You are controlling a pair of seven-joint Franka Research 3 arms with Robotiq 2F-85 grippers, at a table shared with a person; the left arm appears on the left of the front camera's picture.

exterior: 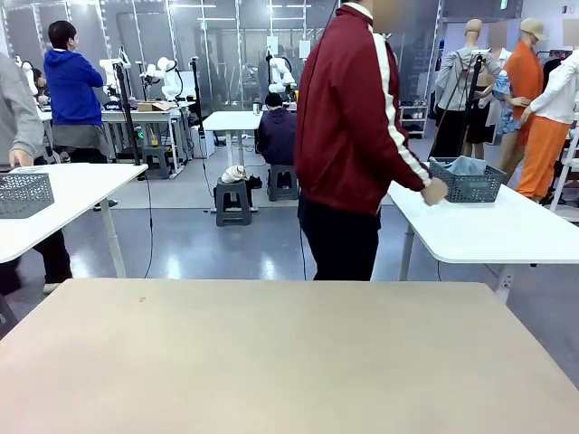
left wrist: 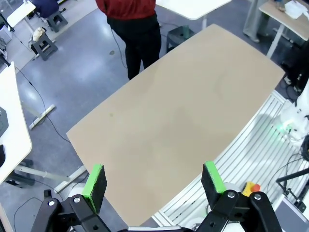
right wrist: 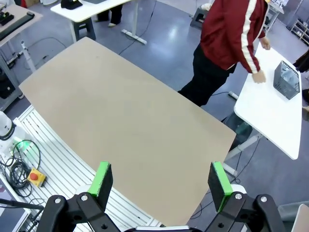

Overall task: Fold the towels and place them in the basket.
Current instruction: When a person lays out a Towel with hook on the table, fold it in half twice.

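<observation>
Right gripper point(right wrist: 160, 170) well apart from basket point(right wrist: 281, 78)

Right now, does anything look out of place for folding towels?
Yes: the basket, with a crumpled towel inside, sits on the white side table, not on the tan work table. The person's hand is near it.

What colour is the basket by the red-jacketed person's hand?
The basket is dark grey with lattice walls; the front view shows it best.
</observation>
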